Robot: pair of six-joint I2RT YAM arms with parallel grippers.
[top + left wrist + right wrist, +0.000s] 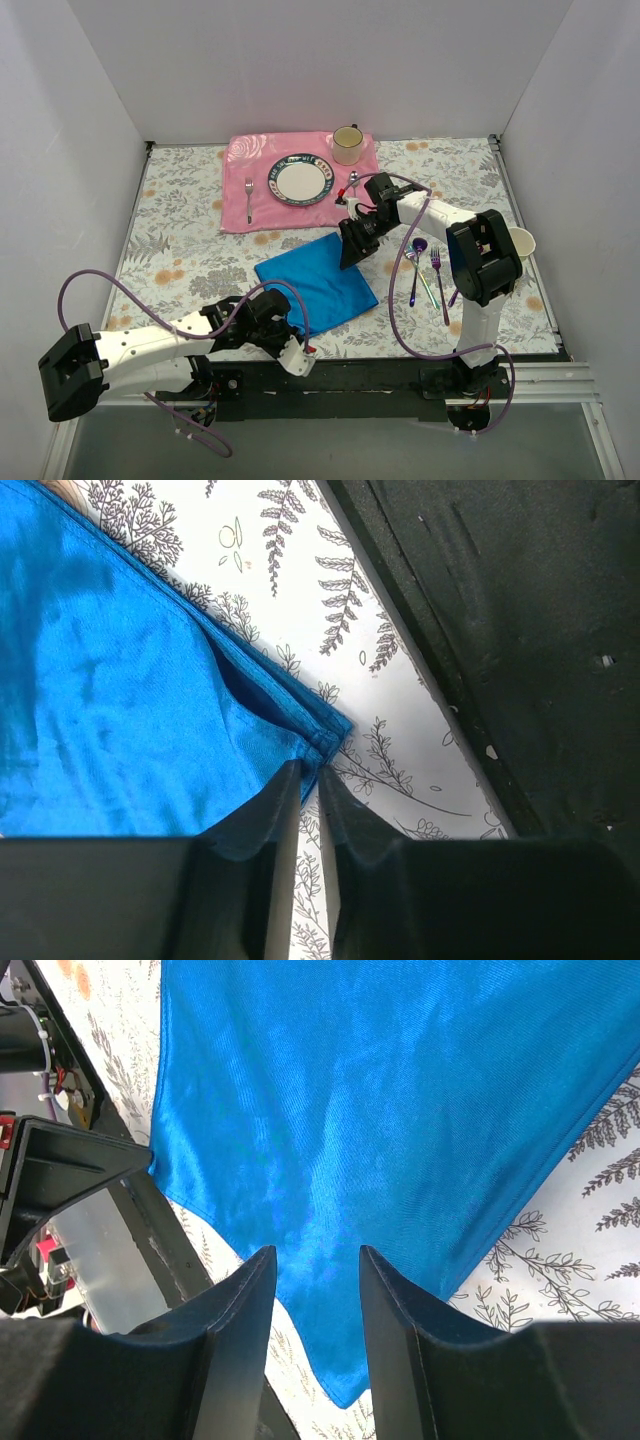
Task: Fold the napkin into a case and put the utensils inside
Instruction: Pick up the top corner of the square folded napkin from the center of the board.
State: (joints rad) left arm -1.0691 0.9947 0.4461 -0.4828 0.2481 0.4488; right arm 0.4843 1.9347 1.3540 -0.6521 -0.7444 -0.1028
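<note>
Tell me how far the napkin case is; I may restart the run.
Done: the blue napkin looks folded once, its near corner doubled. In hand: the left gripper, jaws nearly together at that corner, and the right gripper open over the far one. Left: folding it narrower, then loading the iridescent utensils, lying beside it.

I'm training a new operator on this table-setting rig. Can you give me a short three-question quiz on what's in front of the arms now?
1. Where do the slim iridescent metal utensils lie relative to the bright blue cloth napkin?
2. True or false: the round dark-rimmed plate sits on the pink rose-patterned placemat.
3. The right gripper is: A) open over the napkin; B) shut on a fork; C) out of view.
Key: 1. On the floral tablecloth to its right, not inside it. 2. True. 3. A.
</note>
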